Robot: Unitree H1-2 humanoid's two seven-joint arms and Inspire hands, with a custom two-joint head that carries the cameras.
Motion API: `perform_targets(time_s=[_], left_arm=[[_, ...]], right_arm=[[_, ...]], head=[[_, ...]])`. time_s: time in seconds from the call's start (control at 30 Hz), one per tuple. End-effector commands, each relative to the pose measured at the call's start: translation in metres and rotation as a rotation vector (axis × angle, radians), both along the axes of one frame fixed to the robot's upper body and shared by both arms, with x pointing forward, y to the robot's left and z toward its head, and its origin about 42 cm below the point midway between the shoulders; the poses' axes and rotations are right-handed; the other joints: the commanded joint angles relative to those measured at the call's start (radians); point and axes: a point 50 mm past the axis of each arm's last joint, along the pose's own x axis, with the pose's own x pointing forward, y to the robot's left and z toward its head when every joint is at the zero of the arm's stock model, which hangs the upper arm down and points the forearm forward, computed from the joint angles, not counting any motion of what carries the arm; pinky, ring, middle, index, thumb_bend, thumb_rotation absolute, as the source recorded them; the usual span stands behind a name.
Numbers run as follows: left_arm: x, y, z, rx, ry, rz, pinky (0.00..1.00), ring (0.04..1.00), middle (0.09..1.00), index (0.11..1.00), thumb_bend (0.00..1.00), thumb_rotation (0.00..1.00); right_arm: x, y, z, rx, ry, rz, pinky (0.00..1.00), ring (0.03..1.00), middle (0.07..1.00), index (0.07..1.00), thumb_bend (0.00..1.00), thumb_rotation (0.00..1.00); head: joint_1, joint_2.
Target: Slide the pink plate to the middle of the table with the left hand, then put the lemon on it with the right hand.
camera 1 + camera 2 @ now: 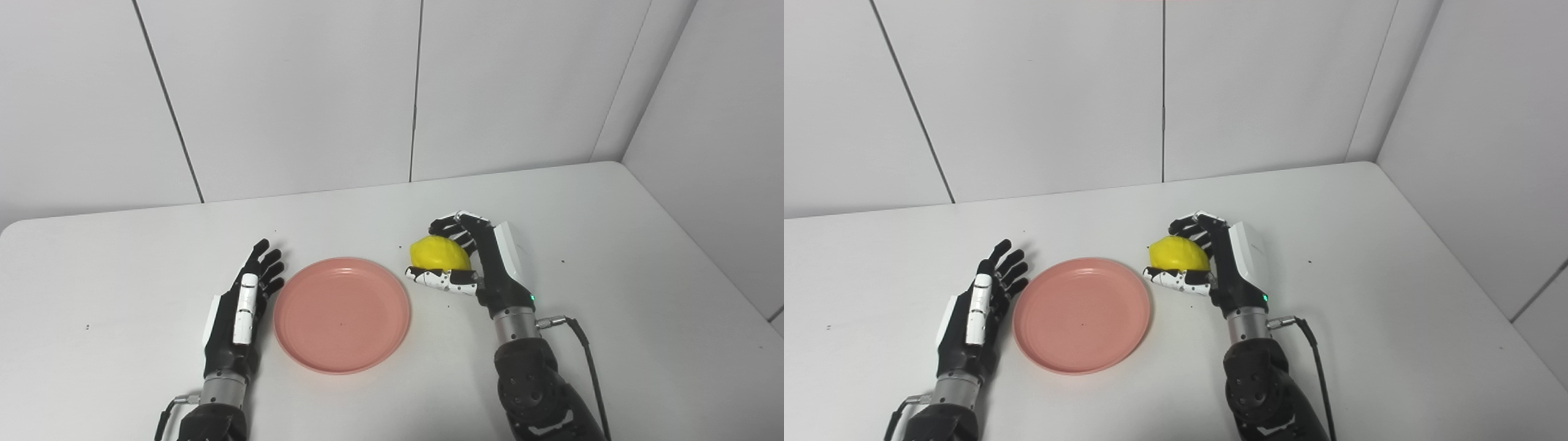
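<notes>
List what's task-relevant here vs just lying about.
Task-relevant:
- pink plate, near the table's middle, nothing on it
- lemon, held in the right hand, just right of the plate
- left hand, open, beside the plate's left rim

Not part of the job:
- no loose items in view; only the white table and wall panels

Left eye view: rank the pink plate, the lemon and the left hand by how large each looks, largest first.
1. pink plate, clearly the largest.
2. left hand, long and narrow, covering less area than the plate.
3. lemon, smallest; the right hand around it hides part of it, so its full size is uncertain.
</notes>
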Motion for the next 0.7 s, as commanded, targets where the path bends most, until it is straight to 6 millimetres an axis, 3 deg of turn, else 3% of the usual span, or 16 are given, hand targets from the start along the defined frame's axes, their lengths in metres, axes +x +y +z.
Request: perform_targets(time_s=[0.0,0.03,0.13,0.23,0.37,0.5,0.67], left_arm=[[-0.002,-0.007,0.007,-0.013,-0.024,-0.005,0.88,0.895,0.899,0.899,0.54,1.0],[-0.002,-0.008,0.007,-0.02,-0.021,-0.005,0.88,0.897,0.899,0.899,0.54,1.0],[-0.003,-0.013,0.008,-0.029,-0.017,-0.003,0.89,0.903,0.905,0.901,0.54,1.0],[-0.003,-0.017,0.009,-0.023,-0.021,-0.004,0.89,0.906,0.908,0.903,0.53,1.0],[-0.003,-0.022,0.009,-0.01,-0.023,-0.005,0.89,0.91,0.913,0.907,0.5,1.0],[-0.003,-0.025,0.009,-0.019,-0.02,-0.008,0.9,0.912,0.918,0.911,0.49,1.0],[-0.003,-0.027,0.009,-0.007,-0.02,-0.001,0.89,0.91,0.915,0.91,0.5,1.0]], right_arm=[[0.006,0.016,0.029,-0.005,-0.14,0.086,0.37,0.407,0.532,0.493,0.51,0.0],[0.006,0.02,0.029,-0.02,-0.136,0.103,0.36,0.406,0.534,0.492,0.51,0.0],[0.006,0.027,0.028,-0.076,-0.125,0.117,0.51,0.467,0.494,0.486,0.52,0.0],[0.006,0.032,0.028,-0.1,-0.114,0.129,0.57,0.467,0.487,0.49,0.52,0.0],[0.008,0.036,0.024,-0.061,-0.113,0.206,0.42,0.422,0.486,0.516,0.52,0.0],[0.011,0.044,0.023,-0.004,-0.113,0.267,0.42,0.427,0.488,0.516,0.52,0.0],[0.015,0.052,0.022,-0.028,-0.112,0.28,0.32,0.382,0.466,0.543,0.51,0.0]], head=[[0.004,0.0],[0.026,0.0],[0.047,0.0],[0.08,-0.003],[0.105,-0.005],[0.122,-0.004],[0.136,-0.004]])
